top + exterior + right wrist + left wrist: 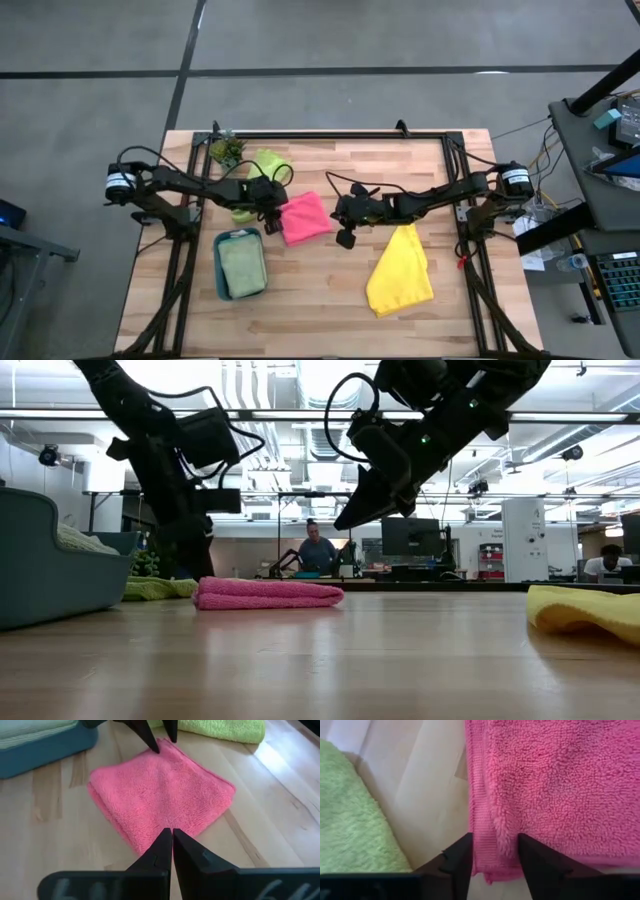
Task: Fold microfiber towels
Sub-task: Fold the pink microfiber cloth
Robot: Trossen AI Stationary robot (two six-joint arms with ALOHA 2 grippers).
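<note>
**Folded pink towel could be dragged open as the left gripper lets go**

The pink towel [162, 795] lies folded into a flat square on the table [330, 300], near its middle, just beside the teal tray [222, 285] that holds the pale sage towel [243, 268]. The left gripper [494, 851] sits at the pink towel's edge with its fingers [460, 857] parted and the hem between them, touching or nearly so. If a finger snags the pile as the arm lifts, the top layer may peel back and spoil the fold.

The right gripper [172, 845] hovers above the towel's opposite edge, fingers pressed together and holding nothing; a low pass could nudge the square askew.

The lime green towel [268, 165] lies behind the left arm, close enough to be swept along. The yellow towel [402, 272] lies crumpled and unfolded, well apart.
</note>
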